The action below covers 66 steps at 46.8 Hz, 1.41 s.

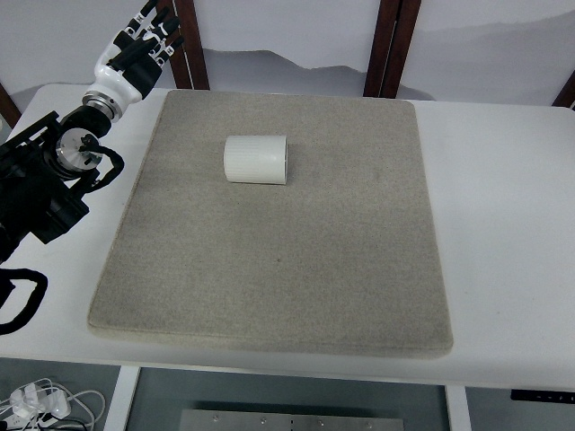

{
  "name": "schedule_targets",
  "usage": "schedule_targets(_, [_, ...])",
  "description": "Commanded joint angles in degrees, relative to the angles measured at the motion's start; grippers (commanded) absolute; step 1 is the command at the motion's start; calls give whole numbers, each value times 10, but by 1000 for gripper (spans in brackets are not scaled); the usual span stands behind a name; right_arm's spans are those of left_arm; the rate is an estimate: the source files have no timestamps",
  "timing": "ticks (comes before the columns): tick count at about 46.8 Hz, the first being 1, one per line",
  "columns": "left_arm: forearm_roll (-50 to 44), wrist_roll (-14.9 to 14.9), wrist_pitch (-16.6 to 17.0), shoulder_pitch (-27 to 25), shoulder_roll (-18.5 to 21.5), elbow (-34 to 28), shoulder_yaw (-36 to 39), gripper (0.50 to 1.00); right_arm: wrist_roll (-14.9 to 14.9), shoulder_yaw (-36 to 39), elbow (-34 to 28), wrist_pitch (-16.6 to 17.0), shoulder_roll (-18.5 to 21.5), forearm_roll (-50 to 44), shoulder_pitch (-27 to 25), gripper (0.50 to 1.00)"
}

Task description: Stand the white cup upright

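Observation:
A white ribbed cup (pixel 256 160) lies on its side on the grey mat (pixel 278 260), in the mat's far left part, its mouth facing right. My left hand (pixel 142 45) is raised above the table's far left corner, well left of and beyond the cup, with its fingers spread and nothing in them. The black left arm (pixel 45 180) stretches along the table's left edge. No right arm shows.
The mat covers most of the white table (pixel 503 224). Dark wooden posts (pixel 386 45) stand behind the table's far edge. Cables (pixel 36 404) lie on the floor at the lower left.

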Motion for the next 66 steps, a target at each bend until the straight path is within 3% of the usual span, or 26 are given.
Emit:
schedule_targets(1, [42,-2,-6,-11,3,0,5,999,0,0,0,0,0,0,0,952])
schedule_targets(7, [152,-7,-35,-13,5,-19,5,999,0,0,0,0,0,0,0,952])
schedule_targets(24, [454,-8,-33,-28,87,-156,5,996,0,0,0,0,0,0,0,952])
schedule_targets(38, [685,-2,-26,-41,158,-315,44,992,0,0,0,0,0,0,0,952])
schedule_targets(44, [708,3,-25,-58,166,-342,66,992,0,0,0,0,0,0,0,952])
schedule_targets(66, [708,5,-25,-70,171,-344,80,992,0,0,0,0,0,0,0,952])
